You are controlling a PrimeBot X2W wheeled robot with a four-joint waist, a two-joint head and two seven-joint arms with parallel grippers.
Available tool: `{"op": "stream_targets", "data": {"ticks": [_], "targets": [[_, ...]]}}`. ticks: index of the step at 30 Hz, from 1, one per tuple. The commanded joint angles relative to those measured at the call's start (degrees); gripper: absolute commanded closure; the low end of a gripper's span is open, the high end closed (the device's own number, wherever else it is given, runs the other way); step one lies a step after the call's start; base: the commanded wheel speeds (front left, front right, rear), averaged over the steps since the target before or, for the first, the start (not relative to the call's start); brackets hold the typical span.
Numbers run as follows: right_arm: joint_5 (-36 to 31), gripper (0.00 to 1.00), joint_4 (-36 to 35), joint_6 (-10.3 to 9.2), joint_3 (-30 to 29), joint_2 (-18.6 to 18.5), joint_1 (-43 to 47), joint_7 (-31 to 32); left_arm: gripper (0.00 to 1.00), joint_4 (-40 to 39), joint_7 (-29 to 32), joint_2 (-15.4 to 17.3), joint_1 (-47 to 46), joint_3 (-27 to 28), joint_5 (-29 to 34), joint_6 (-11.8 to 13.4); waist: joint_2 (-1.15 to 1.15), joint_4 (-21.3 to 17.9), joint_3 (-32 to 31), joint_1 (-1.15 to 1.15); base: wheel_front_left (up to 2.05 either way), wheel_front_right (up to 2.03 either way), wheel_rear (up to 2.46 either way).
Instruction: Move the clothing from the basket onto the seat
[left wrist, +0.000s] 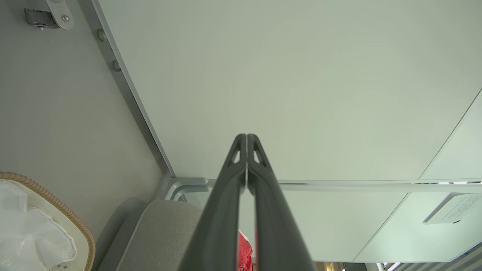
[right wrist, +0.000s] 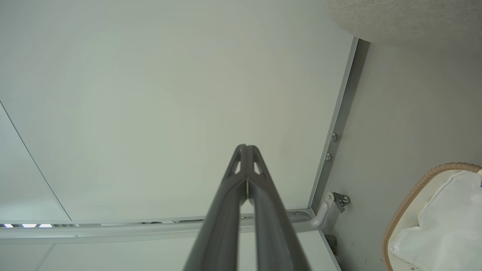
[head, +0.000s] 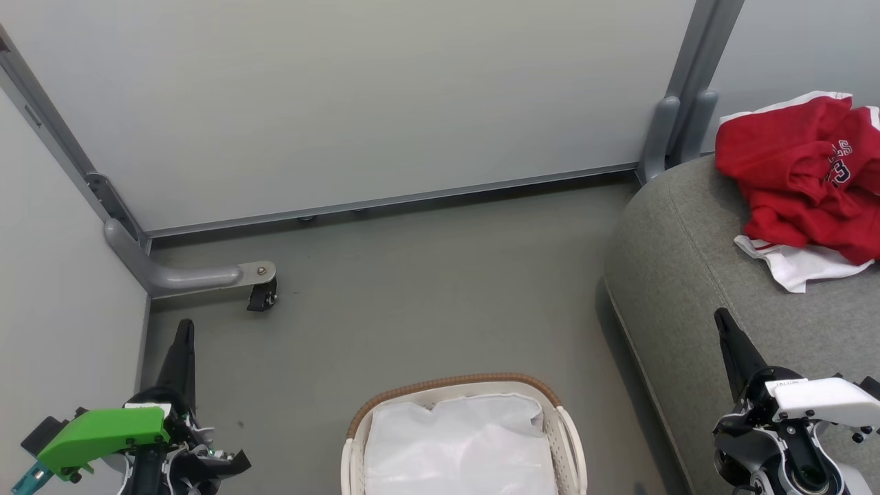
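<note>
While left hand [head: 184, 327] and right hand [head: 722, 318] sit closed, one clothing pile [head: 797, 172] lies on one seat [head: 687, 261].

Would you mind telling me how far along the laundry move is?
Done: the clothing lies heaped on the seat, and the basket shows just its white liner. In hand: nothing; the left gripper and right gripper are shut and empty. Left: seemingly nothing, though the basket's near end is cropped.
</note>
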Motion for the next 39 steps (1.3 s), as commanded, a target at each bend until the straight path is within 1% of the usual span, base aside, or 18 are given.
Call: {"op": "stream_targets", "data": {"ticks": [1,39], "targets": [[0.2,1.00,-0.3,-0.04,-0.1,-0.3,-0.4,0.1,1.00,-0.1,0.2,0.3,-0.6,0.1,-0.2,-0.3,0.00,0.0,0.0,0.00,0.00,0.00,0.00],[0.2,1.00,-0.3,-0.03,-0.1,-0.3,-0.4,0.1,1.00,-0.1,0.2,0.3,-0.6,0.1,-0.2,-0.3,0.00,0.0,0.0,0.00,0.00,0.00,0.00]]}}
